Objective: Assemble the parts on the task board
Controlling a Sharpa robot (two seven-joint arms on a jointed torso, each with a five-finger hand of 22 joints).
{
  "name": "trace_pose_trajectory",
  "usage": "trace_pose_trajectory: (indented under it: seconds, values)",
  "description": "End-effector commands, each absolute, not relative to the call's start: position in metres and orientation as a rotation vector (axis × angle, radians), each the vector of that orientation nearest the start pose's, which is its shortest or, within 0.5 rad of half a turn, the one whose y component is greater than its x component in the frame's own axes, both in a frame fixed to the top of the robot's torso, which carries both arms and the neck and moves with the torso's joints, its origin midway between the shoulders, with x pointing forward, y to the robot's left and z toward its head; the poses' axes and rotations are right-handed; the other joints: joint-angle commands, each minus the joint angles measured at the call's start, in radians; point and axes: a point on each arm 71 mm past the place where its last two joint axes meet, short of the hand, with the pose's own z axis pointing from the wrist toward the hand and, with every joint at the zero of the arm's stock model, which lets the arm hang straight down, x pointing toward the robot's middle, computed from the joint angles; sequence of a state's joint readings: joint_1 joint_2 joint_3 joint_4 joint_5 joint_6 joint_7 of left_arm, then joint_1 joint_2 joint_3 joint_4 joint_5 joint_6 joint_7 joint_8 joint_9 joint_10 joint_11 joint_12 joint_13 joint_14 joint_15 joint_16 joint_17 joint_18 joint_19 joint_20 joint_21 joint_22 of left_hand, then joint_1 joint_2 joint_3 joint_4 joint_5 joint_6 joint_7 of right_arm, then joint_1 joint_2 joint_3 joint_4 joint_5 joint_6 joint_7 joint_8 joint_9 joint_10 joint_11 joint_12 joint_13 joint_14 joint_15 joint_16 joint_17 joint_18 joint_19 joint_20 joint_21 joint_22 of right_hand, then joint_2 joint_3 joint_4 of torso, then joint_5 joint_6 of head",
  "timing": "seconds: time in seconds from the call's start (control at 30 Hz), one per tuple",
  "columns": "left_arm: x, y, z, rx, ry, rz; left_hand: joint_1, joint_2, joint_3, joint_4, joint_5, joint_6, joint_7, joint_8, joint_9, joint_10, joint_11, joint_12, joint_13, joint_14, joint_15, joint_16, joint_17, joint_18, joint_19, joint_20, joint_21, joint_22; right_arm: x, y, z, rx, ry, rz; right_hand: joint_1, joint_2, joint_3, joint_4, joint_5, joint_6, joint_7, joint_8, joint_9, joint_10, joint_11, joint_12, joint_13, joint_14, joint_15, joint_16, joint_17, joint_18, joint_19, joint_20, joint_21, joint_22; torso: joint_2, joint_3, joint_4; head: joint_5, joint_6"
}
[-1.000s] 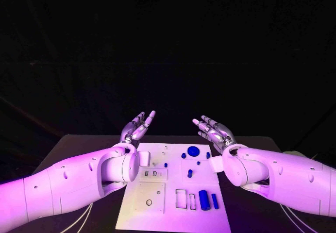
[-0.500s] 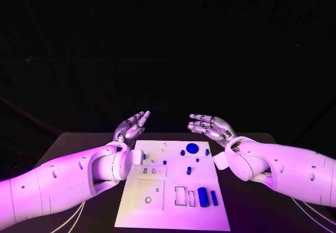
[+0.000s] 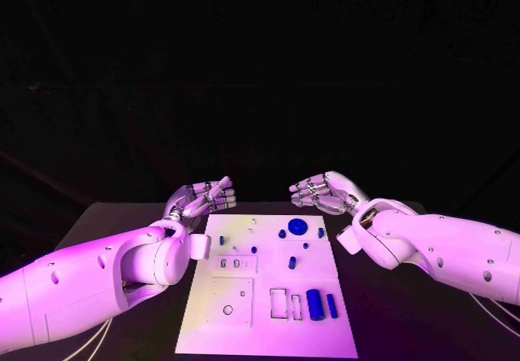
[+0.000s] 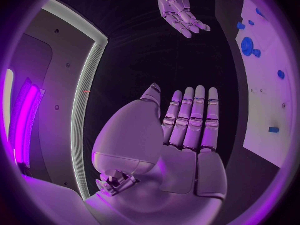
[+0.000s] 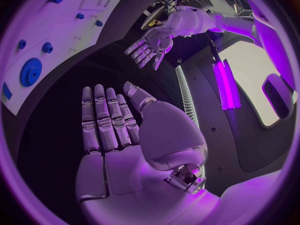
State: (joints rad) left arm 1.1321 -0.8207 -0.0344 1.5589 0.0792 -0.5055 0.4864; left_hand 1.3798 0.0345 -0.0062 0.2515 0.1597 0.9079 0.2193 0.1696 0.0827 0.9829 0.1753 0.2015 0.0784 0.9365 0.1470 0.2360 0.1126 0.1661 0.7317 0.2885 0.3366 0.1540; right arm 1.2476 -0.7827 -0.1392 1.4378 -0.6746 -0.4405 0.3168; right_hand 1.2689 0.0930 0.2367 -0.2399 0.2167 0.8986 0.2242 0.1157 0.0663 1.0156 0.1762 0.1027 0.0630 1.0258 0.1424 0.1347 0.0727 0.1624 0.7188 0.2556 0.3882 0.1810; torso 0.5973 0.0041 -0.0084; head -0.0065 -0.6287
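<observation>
Black table (image 3: 130, 218) under violet light, with darkness behind it, carries the white task board (image 3: 271, 286) at its middle, its long axis running from the robot's body away toward the far edge. Both hands hover beyond the board's far end, apart from each other and holding nothing: the left hand (image 3: 203, 199) off the far left corner, the right hand (image 3: 321, 191) off the far right corner. In the wrist views each hand's fingers lie straight and side by side with the palm bare; from the head camera they look somewhat bent over. Blue parts are scattered on the board. A large round disc (image 3: 298, 224) lies at the far end, closest to the right hand, with smaller blue pieces beside it. A small oval piece (image 3: 291, 262) sits near the middle. Toward the near end a thick bar (image 3: 314, 304) and a thinner bar (image 3: 331, 304) lie side by side, both pointing along the board's long axis, next to empty rectangular slots. Every part lies nearer the robot than either hand, so a reach would likely mean drawing a hand back and down; the right hand seems better placed, since most blue parts sit on the board's right half
</observation>
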Motion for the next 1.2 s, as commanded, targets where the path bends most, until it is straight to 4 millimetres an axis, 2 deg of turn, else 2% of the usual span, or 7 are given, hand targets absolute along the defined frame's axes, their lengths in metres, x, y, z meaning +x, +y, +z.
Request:
trace_pose_trajectory:
  seconds: [0.03,0.27,0.47,0.6,0.7,0.87,1.2]
  values:
    - [0.469,0.198,-0.194,-1.173,1.334,-1.525,0.020,-0.002,-0.001,-0.009,0.000,0.030,-0.010,0.005,-0.004,0.037,-0.013,-0.002,0.001,0.059,-0.018,0.016,0.011,0.017,0.040,-0.003,0.020,0.005,0.499,-0.194,-0.188,0.137,1.661,1.013,-0.015,-0.056,0.041,-0.029,0.004,0.117,-0.027,0.004,0.006,0.149,-0.045,-0.016,0.007,0.200,-0.062,0.042,0.037,0.021,0.136,-0.057,0.130,0.062,0.028,0.0031,0.0006,-0.001,0.004]
    - [0.456,0.202,-0.177,-1.148,1.362,-1.592,0.038,-0.009,-0.006,-0.016,0.000,0.048,-0.016,-0.006,-0.009,0.059,-0.020,-0.018,-0.003,0.092,-0.027,0.016,0.020,0.019,0.071,-0.010,0.037,0.008,0.507,-0.192,-0.178,-0.128,1.693,0.786,-0.023,-0.096,0.018,-0.032,0.027,0.165,-0.058,0.003,0.012,0.228,-0.084,-0.014,0.027,0.396,-0.122,0.156,0.135,0.021,0.247,-0.119,0.271,0.144,0.076,0.0037,0.0065,-0.010,0.015]
    - [0.445,0.200,-0.163,-1.125,1.379,-1.645,0.040,-0.010,-0.008,-0.016,0.000,0.049,-0.015,-0.011,-0.011,0.059,-0.019,-0.025,-0.005,0.097,-0.027,0.013,0.021,0.019,0.079,-0.012,0.042,0.010,0.509,-0.181,-0.171,-0.338,1.663,0.602,-0.048,-0.121,0.008,-0.016,0.040,0.173,-0.074,-0.012,0.011,0.232,-0.103,-0.025,0.047,0.485,-0.148,0.315,0.262,0.021,0.320,-0.152,0.377,0.210,0.108,0.0032,0.0089,-0.016,0.020]
    - [0.441,0.199,-0.156,-1.110,1.383,-1.670,0.039,-0.010,-0.010,-0.015,0.000,0.047,-0.014,-0.016,-0.013,0.057,-0.018,-0.031,-0.007,0.096,-0.026,0.010,0.022,0.019,0.082,-0.014,0.045,0.010,0.509,-0.174,-0.168,-0.422,1.635,0.527,-0.064,-0.138,0.010,0.000,0.039,0.170,-0.078,-0.024,0.011,0.205,-0.107,-0.032,0.058,0.483,-0.151,0.471,0.375,0.020,0.349,-0.159,0.431,0.250,0.128,0.0021,0.0120,-0.019,0.025]
    - [0.439,0.198,-0.151,-1.100,1.384,-1.684,0.039,-0.010,-0.011,-0.014,0.000,0.046,-0.013,-0.019,-0.013,0.055,-0.017,-0.035,-0.007,0.096,-0.025,0.007,0.022,0.019,0.084,-0.014,0.045,0.010,0.510,-0.169,-0.167,-0.474,1.610,0.482,-0.066,-0.151,0.016,0.014,0.038,0.167,-0.079,-0.034,0.012,0.178,-0.100,-0.029,0.069,0.480,-0.150,0.693,0.591,-0.002,0.412,-0.158,0.554,0.411,0.140,0.0016,0.0137,-0.023,0.027]
    - [0.437,0.198,-0.145,-1.088,1.382,-1.696,0.039,-0.010,-0.011,-0.014,0.000,0.045,-0.013,-0.020,-0.014,0.054,-0.016,-0.037,-0.008,0.095,-0.025,0.006,0.022,0.018,0.084,-0.015,0.046,0.010,0.509,-0.162,-0.165,-0.520,1.575,0.446,-0.064,-0.159,0.023,0.034,0.039,0.166,-0.081,-0.040,0.015,0.146,-0.095,-0.024,0.075,0.479,-0.146,0.871,0.774,-0.023,0.476,-0.156,0.673,0.577,0.153,0.0007,0.0167,-0.026,0.027]
    - [0.437,0.199,-0.143,-1.085,1.385,-1.699,0.039,-0.009,-0.013,-0.013,0.000,0.043,-0.011,-0.025,-0.015,0.051,-0.015,-0.043,-0.009,0.095,-0.024,0.003,0.022,0.018,0.085,-0.015,0.047,0.009,0.509,-0.154,-0.164,-0.559,1.550,0.428,-0.054,-0.163,0.037,0.050,0.041,0.170,-0.083,-0.040,0.018,0.132,-0.095,-0.012,0.080,0.472,-0.146,0.970,0.874,-0.037,0.506,-0.153,0.744,0.679,0.167,-0.0012,0.0208,-0.028,0.029]
